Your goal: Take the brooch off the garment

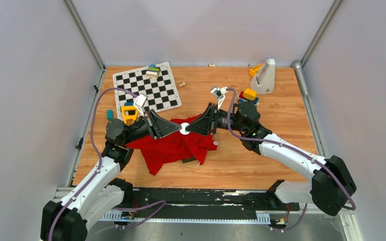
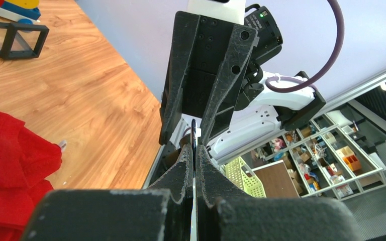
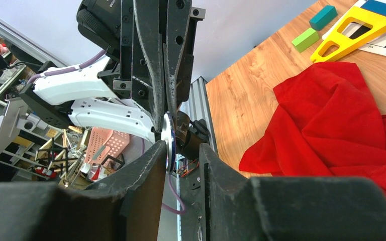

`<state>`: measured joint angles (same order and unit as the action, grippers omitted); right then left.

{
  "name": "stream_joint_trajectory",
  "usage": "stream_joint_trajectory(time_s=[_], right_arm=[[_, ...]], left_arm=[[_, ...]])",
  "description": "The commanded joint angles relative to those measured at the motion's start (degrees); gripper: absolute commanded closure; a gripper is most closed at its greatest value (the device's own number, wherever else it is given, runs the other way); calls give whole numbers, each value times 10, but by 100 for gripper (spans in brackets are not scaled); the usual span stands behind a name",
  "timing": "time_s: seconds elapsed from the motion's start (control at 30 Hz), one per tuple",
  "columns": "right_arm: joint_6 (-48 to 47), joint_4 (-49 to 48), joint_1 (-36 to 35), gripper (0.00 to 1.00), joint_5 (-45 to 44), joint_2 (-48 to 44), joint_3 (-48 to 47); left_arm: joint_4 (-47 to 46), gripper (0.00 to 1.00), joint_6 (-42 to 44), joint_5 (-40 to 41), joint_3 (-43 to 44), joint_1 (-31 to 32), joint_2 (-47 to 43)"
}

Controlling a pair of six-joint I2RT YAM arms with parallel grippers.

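Observation:
The brooch is a small white round disc, held between both grippers above the red garment that lies crumpled on the wooden table. My left gripper is shut on the brooch, which shows edge-on as a thin line between its pads. My right gripper comes from the opposite side with its jaws apart on either side of the brooch, which lies close against one finger. No cloth hangs from the brooch. The garment also shows in the right wrist view.
A checkered mat lies at the back left, with a yellow toy and small blocks near it. A white stand and colourful toys are at the back right. A dark object pokes out under the garment.

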<state>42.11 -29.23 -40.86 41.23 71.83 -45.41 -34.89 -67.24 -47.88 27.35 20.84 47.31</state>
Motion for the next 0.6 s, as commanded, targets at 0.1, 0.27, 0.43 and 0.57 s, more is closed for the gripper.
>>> stream_joint_trajectory(time_s=[0.1,0.27,0.43,0.57], right_arm=[[-7,-1,-4,65,-4,6,-28],[-11,-13,-4,61,-13,-9,-8],[-14,-32,-4,60,-48,-45,28],[-19,-43,-4,60,-51,-65,45]], left_arm=[[-24,100,-1,-13,2,-1,-5],[-24,100,-6,-6,2,-1,-5],[-25,100,-9,-4,3,-1,-6],[-23,100,-9,-2,2,-2,-6]])
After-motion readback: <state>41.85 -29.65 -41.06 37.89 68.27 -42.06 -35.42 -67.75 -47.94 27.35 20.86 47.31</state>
